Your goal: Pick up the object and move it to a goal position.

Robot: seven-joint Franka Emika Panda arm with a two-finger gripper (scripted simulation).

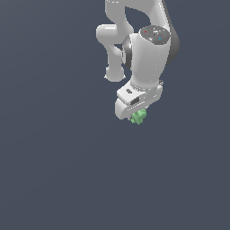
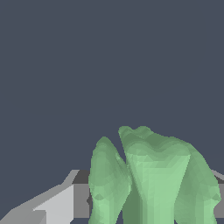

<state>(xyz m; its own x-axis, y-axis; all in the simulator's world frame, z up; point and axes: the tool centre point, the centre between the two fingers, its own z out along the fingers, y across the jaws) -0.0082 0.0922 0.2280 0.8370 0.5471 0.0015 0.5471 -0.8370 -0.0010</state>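
Under the gripper [image 1: 137,113] sits the green object [image 1: 138,117], seemingly pinched between its fingers, so I judge a slow, level carry with steady grip suits moving to the goal.

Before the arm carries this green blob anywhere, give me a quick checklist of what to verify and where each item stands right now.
1. Green blob is at the gripper: ok, it sits right under the gripper's tip in the exterior view and fills the wrist view close up.
2. Gripper shut firmly on the blob: cannot tell, the fingers' contact with it is not visible in either view.
3. Blob lifted off a surface: cannot tell, the background is plain grey with no shadow or edge.
4. Space around the gripper free of other things: ok, none shows in either view.
5. Goal position located: not ok, no marker appears in either view.
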